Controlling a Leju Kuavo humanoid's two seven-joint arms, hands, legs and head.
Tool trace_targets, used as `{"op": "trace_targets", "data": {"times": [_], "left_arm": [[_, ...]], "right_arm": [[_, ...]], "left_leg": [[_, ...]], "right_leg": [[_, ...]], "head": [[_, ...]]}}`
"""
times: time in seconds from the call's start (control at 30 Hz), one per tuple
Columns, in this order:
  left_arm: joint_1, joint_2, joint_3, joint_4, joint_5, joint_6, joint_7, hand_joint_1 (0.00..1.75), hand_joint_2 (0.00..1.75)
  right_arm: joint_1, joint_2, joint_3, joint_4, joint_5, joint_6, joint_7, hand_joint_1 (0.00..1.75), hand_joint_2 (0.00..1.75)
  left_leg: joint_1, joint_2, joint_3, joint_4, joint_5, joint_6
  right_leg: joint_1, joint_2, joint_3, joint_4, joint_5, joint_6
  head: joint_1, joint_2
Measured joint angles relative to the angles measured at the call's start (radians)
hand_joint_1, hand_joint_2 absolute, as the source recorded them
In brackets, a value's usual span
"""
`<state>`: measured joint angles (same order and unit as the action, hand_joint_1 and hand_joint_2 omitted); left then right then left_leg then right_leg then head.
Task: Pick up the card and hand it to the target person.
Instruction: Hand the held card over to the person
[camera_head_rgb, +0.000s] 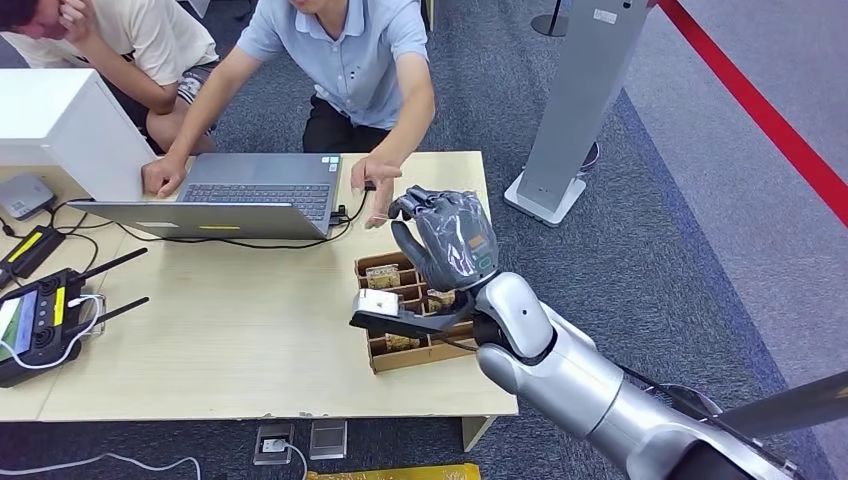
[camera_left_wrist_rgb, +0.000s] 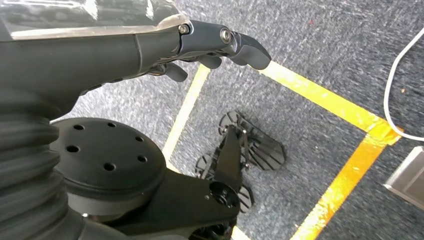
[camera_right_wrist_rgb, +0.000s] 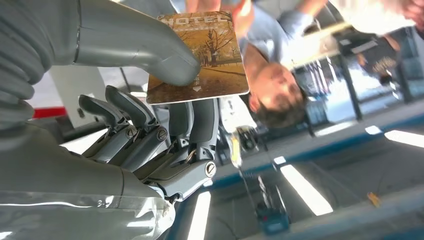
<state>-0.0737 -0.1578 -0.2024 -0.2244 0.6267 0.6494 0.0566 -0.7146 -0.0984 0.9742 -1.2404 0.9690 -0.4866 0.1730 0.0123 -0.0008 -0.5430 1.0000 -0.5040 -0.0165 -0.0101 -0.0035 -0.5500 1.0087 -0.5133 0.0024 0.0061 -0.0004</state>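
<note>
Sepia hotel key card (camera_right_wrist_rgb: 200, 60) pinched under our right hand's (camera_head_rgb: 450, 240) thick grey thumb against its dark fingers (camera_right_wrist_rgb: 202, 120), raised above the cardboard card box (camera_head_rgb: 410, 350) on the beige table (camera_head_rgb: 250, 340), near the blue-shirted person's hand (camera_head_rgb: 378, 185), our left hand (camera_left_wrist_rgb: 220, 42) hanging loosely curled, holding nothing, over grey carpet.

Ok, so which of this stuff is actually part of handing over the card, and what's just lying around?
Part of the job:
card, pinched in the right hand
person's hand reaching toward it
cardboard box of cards

Just lying about:
laptop
remote controller
white box
left hand, hanging over the floor
</note>
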Motion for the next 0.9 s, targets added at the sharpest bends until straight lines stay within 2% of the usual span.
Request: {"op": "trace_targets", "data": {"times": [0.27,0.3,0.33,0.4,0.43,0.47,0.67,0.9], "left_arm": [[0.003,0.002,-0.041,-0.009,0.027,0.022,0.01,0.0,1.75],[0.004,0.002,-0.045,-0.01,0.033,0.022,0.008,0.0,1.75],[0.004,0.003,-0.05,-0.01,0.041,0.022,0.006,0.0,1.75],[0.005,0.003,-0.058,-0.011,0.056,0.023,0.0,0.0,1.75],[0.005,0.003,-0.061,-0.012,0.064,0.024,-0.003,0.0,1.75],[0.005,0.003,-0.063,-0.013,0.071,0.025,-0.006,0.0,1.75],[0.006,0.003,-0.082,-0.014,0.114,0.033,-0.02,0.0,1.75],[0.006,0.003,-0.098,-0.014,0.136,0.049,-0.024,0.0,1.75]], "right_arm": [[-0.064,0.097,0.045,0.197,-0.05,-0.014,-0.008,1.75,1.75],[-0.068,0.104,0.05,0.217,-0.052,-0.018,-0.004,1.6,1.75],[-0.073,0.111,0.054,0.235,-0.053,-0.022,0.003,1.34,1.75],[-0.079,0.124,0.062,0.267,-0.057,-0.029,0.017,0.47,1.75],[-0.08,0.128,0.065,0.279,-0.061,-0.032,0.023,0.18,1.75],[-0.081,0.132,0.068,0.289,-0.066,-0.035,0.026,0.0,1.75],[-0.071,0.135,0.077,0.309,-0.108,-0.078,0.024,0.0,1.75],[-0.038,0.119,0.07,0.254,-0.151,-0.109,0.023,0.0,1.75]], "left_leg": [[0.0,-0.001,-0.001,0.0,0.001,0.0],[0.0,-0.001,-0.001,0.0,0.001,0.0],[0.0,-0.001,-0.001,0.0,0.001,0.0],[0.0,-0.001,-0.001,0.0,0.001,0.0],[0.0,-0.001,-0.001,0.0,0.001,0.0],[0.0,-0.001,-0.001,0.0,0.001,0.0],[0.0,-0.001,-0.001,0.0,0.001,0.0],[0.0,0.0,-0.001,0.0,0.001,0.0]], "right_leg": [[0.0,-0.001,-0.001,0.0,0.0,0.0],[0.0,-0.001,-0.001,0.0,0.0,0.0],[0.0,-0.001,-0.001,0.0,0.0,0.0],[0.0,-0.001,-0.001,0.0,0.0,0.0],[0.0,-0.001,-0.001,0.0,0.0,0.0],[0.0,-0.001,-0.001,0.0,0.0,0.0],[0.0,-0.001,-0.002,0.0,0.0,0.0],[0.0,0.0,-0.002,0.0,0.0,0.0]], "head": [[-0.002,0.0],[-0.002,0.0],[-0.001,0.0],[-0.001,0.0],[-0.001,0.0],[-0.001,0.0],[-0.001,0.0],[-0.002,0.0]]}}
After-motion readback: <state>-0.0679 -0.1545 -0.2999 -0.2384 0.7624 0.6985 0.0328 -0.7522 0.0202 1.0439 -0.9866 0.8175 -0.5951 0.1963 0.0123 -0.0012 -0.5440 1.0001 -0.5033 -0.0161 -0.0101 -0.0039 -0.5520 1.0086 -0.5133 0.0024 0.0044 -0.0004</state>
